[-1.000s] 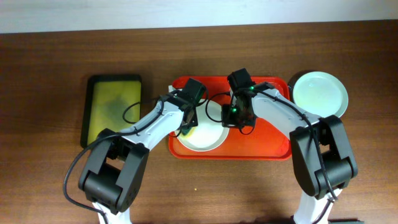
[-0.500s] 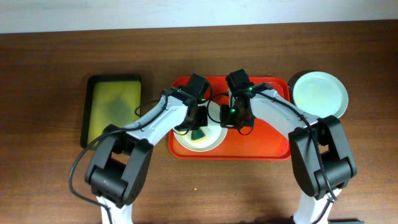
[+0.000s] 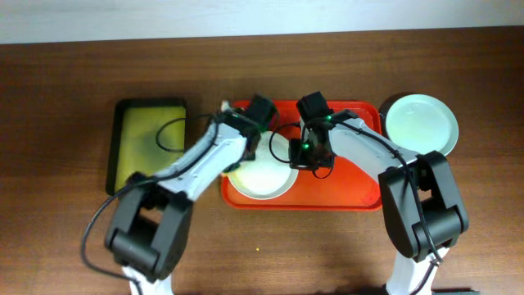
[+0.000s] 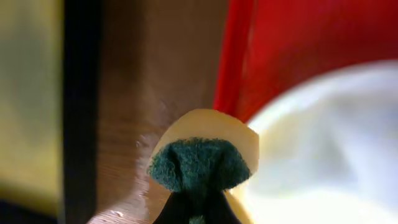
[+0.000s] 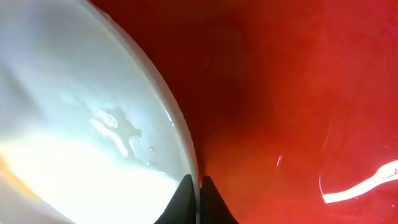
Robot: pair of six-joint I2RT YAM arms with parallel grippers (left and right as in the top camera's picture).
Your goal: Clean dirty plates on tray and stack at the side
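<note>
At the far left a small black-rimmed yellow-green tray (image 3: 147,143) lies on the brown wooden bench (image 3: 65,82). Next comes the left hand (image 4: 191,210), pressed together on a yellow foam sponge with a dark green scouring face (image 4: 199,163). The sponge hangs at the left rim of the large red-orange plastic tray (image 3: 344,190), partly over bare bench. The round white shallow plate (image 3: 264,174) sits in the tray's left half, directly to the right of the sponge — so a wiping stroke would have to travel rightward onto it, and the right hand is the nearer one. On the plate's right edge the right hand (image 5: 198,190) pinches the rim, likely steadying it. A yellowish tint on part of the plate suggests cleaning is unfinished. Beyond the tray's right end a pale mint-blue round plate (image 3: 420,123) rests on the bench — apparently the side stack.
</note>
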